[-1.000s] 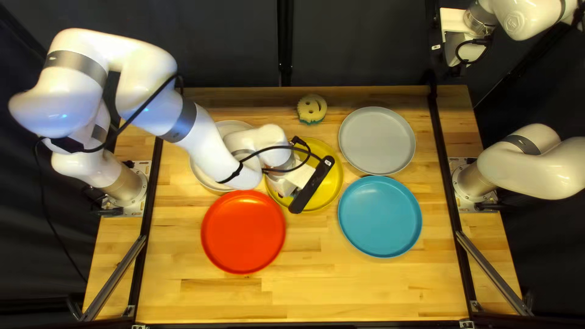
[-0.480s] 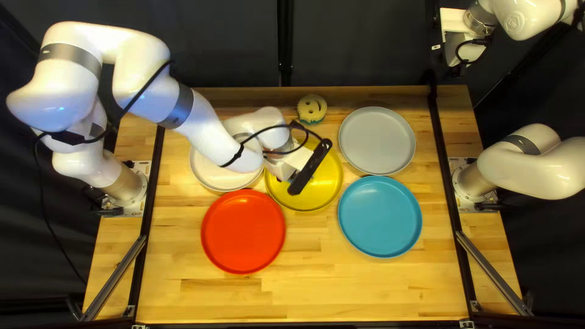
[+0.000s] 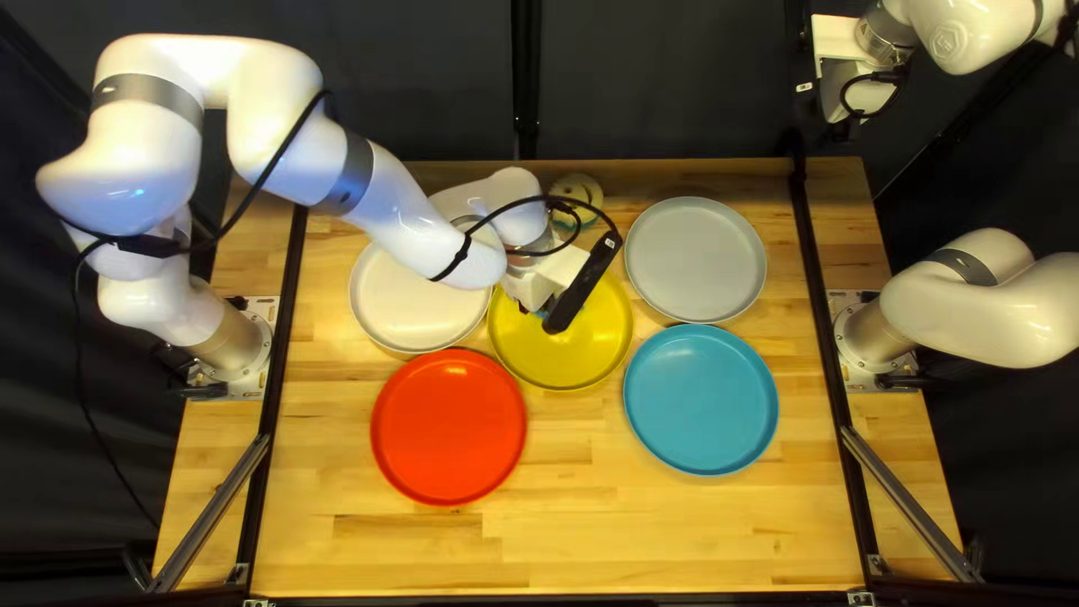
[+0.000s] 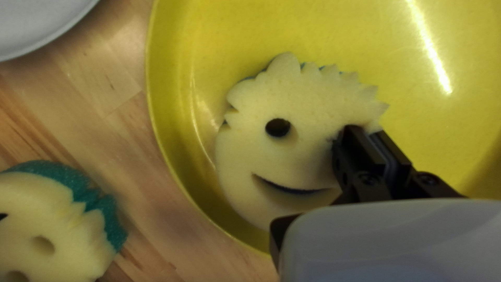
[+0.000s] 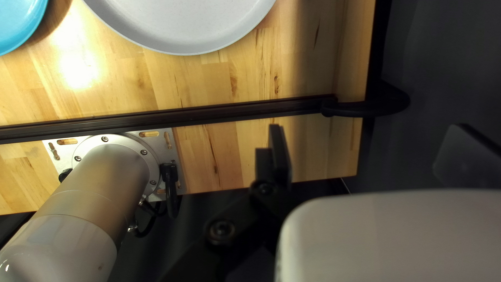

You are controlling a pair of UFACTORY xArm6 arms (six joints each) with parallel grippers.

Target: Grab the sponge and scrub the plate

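The sponge (image 4: 297, 104) is within the yellow plate (image 3: 562, 354), near the rim on the side toward the green-backed sponge (image 4: 70, 232), which sits beyond that plate, apart from it. The left wrist view shows the sponge's cream face, one eye hole, a smile slit and a jagged edge over a thin blue layer; in the top left view my left gripper (image 3: 551, 275) hides nearly all of it. I cannot tell whether its underside touches the yellow plate. The left gripper (image 4: 371, 134) is closed on the sponge's side, its fingers close together with the foam pinched between. My right gripper (image 3: 837, 43) stands wide open and holds nothing, well off to the right of the yellow plate and raised past the table's far edge. My left arm (image 3: 399, 214) arches high from its base, then slants down toward the yellow plate from the left. My right arm (image 3: 972, 298) is folded back, well to that plate's right. Around the yellow plate are the white plate (image 3: 393, 298) on its left, the gray plate (image 3: 697, 259) on its right, and the red plate (image 3: 450, 427) and blue plate (image 3: 700, 399) toward the table's near edge.
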